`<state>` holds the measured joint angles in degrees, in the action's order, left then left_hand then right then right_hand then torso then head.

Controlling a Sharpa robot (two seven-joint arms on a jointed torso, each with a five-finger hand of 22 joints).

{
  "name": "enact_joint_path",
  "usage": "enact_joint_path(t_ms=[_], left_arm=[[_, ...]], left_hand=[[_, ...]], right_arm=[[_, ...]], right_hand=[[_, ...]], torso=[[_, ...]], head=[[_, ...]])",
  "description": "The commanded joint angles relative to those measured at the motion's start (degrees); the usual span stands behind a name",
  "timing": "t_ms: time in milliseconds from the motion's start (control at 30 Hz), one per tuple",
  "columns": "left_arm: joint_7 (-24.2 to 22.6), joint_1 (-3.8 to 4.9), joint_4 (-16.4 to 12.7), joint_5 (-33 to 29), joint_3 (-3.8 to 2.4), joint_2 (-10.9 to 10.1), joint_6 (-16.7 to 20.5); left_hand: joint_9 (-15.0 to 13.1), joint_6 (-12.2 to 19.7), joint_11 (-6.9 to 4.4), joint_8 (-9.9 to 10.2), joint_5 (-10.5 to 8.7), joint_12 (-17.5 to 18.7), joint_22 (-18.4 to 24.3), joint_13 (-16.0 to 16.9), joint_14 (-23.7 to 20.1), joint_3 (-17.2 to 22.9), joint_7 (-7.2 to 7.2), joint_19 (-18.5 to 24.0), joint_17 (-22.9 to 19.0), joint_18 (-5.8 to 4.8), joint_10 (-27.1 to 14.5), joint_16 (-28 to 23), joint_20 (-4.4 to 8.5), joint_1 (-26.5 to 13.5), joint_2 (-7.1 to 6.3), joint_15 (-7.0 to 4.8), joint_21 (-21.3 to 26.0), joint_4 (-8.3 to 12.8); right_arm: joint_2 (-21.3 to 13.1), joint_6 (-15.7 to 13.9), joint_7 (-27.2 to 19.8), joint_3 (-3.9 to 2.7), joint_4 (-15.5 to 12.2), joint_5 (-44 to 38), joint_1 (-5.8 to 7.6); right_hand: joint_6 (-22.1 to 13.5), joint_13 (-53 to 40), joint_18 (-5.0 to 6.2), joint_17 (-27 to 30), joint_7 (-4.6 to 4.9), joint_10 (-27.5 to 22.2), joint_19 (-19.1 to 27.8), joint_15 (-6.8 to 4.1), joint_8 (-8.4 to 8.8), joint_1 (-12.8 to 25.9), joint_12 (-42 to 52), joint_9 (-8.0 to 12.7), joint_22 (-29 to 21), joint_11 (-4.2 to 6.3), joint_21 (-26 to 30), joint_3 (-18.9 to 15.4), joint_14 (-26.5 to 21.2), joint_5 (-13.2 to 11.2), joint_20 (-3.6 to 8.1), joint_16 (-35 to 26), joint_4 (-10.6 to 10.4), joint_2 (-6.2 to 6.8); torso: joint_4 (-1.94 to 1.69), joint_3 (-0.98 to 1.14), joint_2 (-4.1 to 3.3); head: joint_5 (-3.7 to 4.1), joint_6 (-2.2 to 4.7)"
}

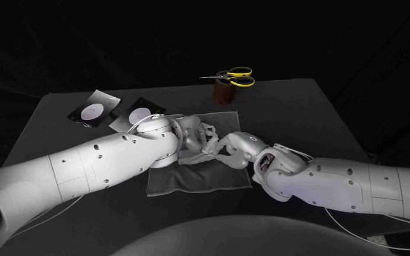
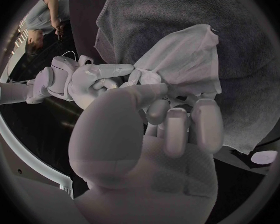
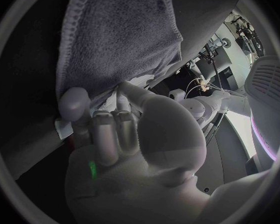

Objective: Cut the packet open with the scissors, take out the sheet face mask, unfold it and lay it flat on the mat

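Item: sheet face mask (image 1: 195, 156), bunched, above the mat (image 1: 198, 182).
Head view: it is held between left robot hand (image 1: 189, 133) and right robot hand (image 1: 226, 146). Left wrist view: its edge is pinched by both. Right wrist view: the mat is seen beyond closed fingers (image 3: 112, 129). Judged limp, slippery, tearable; opposite edges are advised.

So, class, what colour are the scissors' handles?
The scissors' handles are yellow, best seen in the head view.
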<state>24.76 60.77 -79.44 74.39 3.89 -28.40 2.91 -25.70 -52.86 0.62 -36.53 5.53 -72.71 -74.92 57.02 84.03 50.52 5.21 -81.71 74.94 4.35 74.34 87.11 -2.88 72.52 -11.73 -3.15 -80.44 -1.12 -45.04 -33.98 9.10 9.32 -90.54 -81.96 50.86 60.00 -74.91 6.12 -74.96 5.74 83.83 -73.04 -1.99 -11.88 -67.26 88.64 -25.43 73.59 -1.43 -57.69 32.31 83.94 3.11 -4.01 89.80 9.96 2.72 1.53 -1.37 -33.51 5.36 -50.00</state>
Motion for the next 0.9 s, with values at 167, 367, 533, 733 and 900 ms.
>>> enact_joint_path(t_ms=[167,367,533,733,900], left_arm=[[-1.34,-0.02,-1.03,-3.97,-0.11,-0.13,-1.31],[-1.83,-0.03,-1.39,-3.84,-0.13,-0.07,-1.31],[-0.96,-0.02,-0.78,-2.51,-0.12,0.25,-1.94],[0.09,-0.04,0.22,-0.1,-0.1,0.78,-2.46],[0.85,-0.04,0.6,1.71,-0.08,1.18,-3.57]], left_hand=[[-1.88,0.58,-0.91,-0.5,-1.44,0.2,-3.05,-0.05,3.71,-7.69,-1.34,0.06,5.24,-0.81,0.1,-0.12,0.58,-7.43,-0.84,-0.58,0.39,-5.39],[-1.82,-0.05,-1.0,0.37,-2.15,-0.07,-3.05,0.35,3.74,-11.84,-1.36,-0.03,5.37,-0.84,0.13,-0.07,0.76,-8.09,-1.62,-0.68,0.42,-6.79],[-1.79,-0.49,-0.84,1.15,-2.55,-0.09,-2.97,0.42,3.72,-16.07,-1.23,-0.02,5.28,-0.83,0.02,-0.1,0.77,-8.67,-2.44,-0.56,0.52,-8.23],[-1.92,-0.8,-0.78,1.89,-2.64,-0.21,-2.92,0.67,3.7,-21.62,-1.13,-0.03,5.26,-0.82,0.0,-0.1,0.73,-8.7,-2.78,-0.51,0.6,-10.61],[-2.23,-1.09,-0.93,1.92,-2.65,-0.47,-2.99,1.15,3.72,-24.05,-1.33,-0.1,5.33,-0.84,0.17,-0.08,0.8,-6.68,-2.6,-0.64,0.56,-11.01]], right_arm=[[-0.15,3.57,2.29,0.51,0.44,-0.25,-0.65],[-0.12,3.63,2.39,0.51,0.44,-0.29,-0.67],[-0.09,3.63,2.45,0.51,0.44,-0.31,-0.67],[-0.09,3.63,2.53,0.51,0.44,-0.32,-0.67],[-0.1,3.6,2.6,0.52,0.45,-0.36,-0.68]], right_hand=[[0.57,-14.27,1.15,-15.04,0.01,5.91,0.38,-0.28,-0.38,0.32,0.16,0.02,0.02,0.31,0.39,-0.31,6.06,-0.28,0.17,0.2,0.19,0.26],[0.57,-14.27,1.15,-15.04,0.01,5.91,0.38,-0.28,-0.38,0.32,0.16,0.02,0.02,0.31,0.39,-0.31,6.06,-0.28,0.17,0.2,0.19,0.26],[0.57,-14.27,1.15,-15.04,0.01,5.91,0.38,-0.28,-0.38,0.32,0.16,0.02,0.02,0.31,0.39,-0.31,6.06,-0.28,0.17,0.2,0.19,0.26],[0.6,-14.2,1.16,-15.04,0.0,5.89,0.39,-0.31,-0.34,0.37,0.07,0.05,0.01,0.33,0.41,-0.39,6.06,-0.28,0.19,0.2,0.23,0.33],[0.59,-14.19,1.16,-15.04,0.0,5.89,0.4,-0.32,-0.3,0.41,0.04,0.07,0.01,0.33,0.43,-0.46,6.06,-0.28,0.2,0.2,0.25,0.41]], torso=[[0.01,0.02,-0.01],[0.05,0.01,-0.01],[0.01,0.05,0.03],[0.07,0.02,-0.01],[0.05,0.01,0.02]], head=[[0.07,0.0],[0.04,0.0],[-0.05,0.0],[-0.08,0.0],[-0.05,0.0]])
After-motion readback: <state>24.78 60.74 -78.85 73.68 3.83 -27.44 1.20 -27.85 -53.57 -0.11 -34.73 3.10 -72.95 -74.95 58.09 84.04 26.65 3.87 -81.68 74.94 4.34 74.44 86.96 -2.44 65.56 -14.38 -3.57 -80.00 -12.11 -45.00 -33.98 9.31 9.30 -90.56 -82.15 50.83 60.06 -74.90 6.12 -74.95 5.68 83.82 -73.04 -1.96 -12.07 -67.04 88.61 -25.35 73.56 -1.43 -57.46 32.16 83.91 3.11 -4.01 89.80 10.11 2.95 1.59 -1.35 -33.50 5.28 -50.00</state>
